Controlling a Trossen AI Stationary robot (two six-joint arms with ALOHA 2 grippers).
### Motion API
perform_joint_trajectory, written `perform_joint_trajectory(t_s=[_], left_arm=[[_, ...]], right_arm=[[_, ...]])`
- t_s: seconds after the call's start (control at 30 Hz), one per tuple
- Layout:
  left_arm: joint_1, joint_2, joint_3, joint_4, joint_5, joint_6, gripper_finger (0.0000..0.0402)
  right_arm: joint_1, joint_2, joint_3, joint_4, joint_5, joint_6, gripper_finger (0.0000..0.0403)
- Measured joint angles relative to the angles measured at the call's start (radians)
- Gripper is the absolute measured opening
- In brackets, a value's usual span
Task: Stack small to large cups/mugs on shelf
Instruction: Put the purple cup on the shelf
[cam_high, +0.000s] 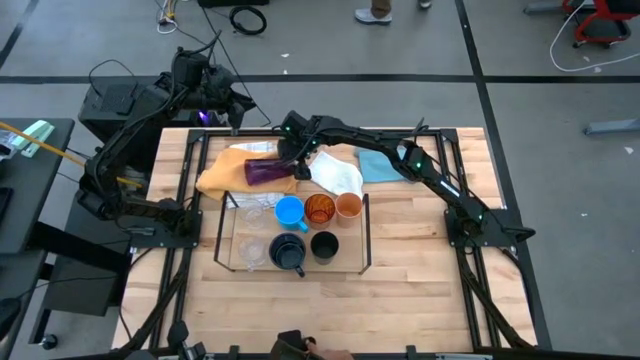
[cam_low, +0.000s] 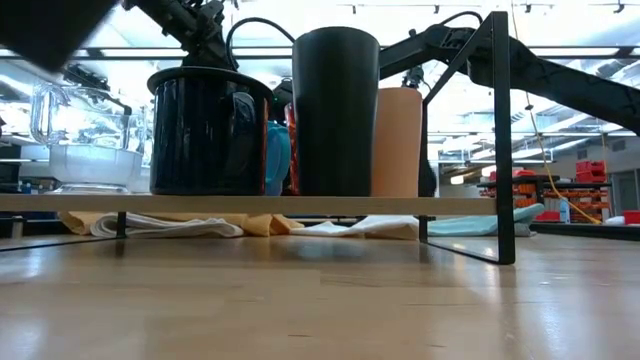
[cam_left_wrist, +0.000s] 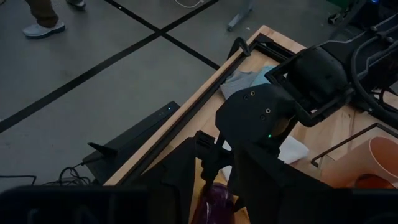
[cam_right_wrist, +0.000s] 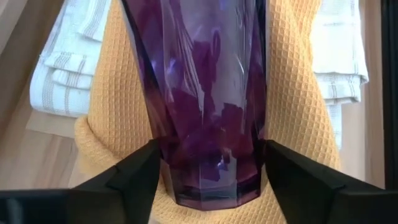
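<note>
**Purple tumbler between right gripper's fingers, over the yellow cloth**

Item 1. Purple tumbler (cam_right_wrist: 208, 93): nearest the right wrist camera, faceted, translucent. The right gripper (cam_right_wrist: 208, 168) has its two dark fingers (cam_right_wrist: 134, 171) on opposite sides near one end, not yet closed on it. In the high view it lies on its side (cam_high: 266, 172) on the yellow cloth (cam_high: 222, 172), just behind the shelf.

Item 2. Shelf (cam_high: 365, 235): thin black wire frame with a wooden base, mid-table. On it, back row: light-blue mug (cam_high: 289, 211), amber-orange tumbler (cam_high: 319, 209), small orange cup (cam_high: 348, 206). Front row: clear cup (cam_high: 251, 250), navy mug (cam_high: 288, 253), black cup (cam_high: 324, 245). More clear cups (cam_high: 252, 213) stand at the back of the left portion. In the low view the navy mug (cam_low: 205, 130), black cup (cam_low: 335, 110) and small orange cup (cam_low: 400, 140) stand upright on the raised base.

Item 3. Cloths: yellow cloth under the purple tumbler; white cloth (cam_high: 338, 175) beside it; blue cloth (cam_high: 378, 166) further right, all behind the shelf.

Item 4. Right arm: reaches from the table's right side across the cloths to the purple tumbler.

Item 5. Left gripper (cam_high: 205, 95): raised beyond the table's back-left corner, well apart from the shelf; finger state cannot be told.
</note>
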Motion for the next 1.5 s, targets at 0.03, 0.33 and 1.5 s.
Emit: perform_joint_trajectory(t_s=[0.03, 0.33, 1.5], left_arm=[[0.0, 0.0, 0.0, 0.0, 0.0, 0.0, 0.012], [0.0, 0.0, 0.0, 0.001, 0.0, 0.001, 0.0113], [0.0, 0.0, 0.0, 0.001, 0.0, 0.009, 0.0107]], right_arm=[[0.001, 0.0, 0.0, 0.0, 0.004, -0.002, 0.0261], [0.001, -0.006, 0.002, 0.005, 0.017, -0.001, 0.0154], [0.012, -0.034, -0.024, 0.172, 0.027, 0.298, 0.033]])
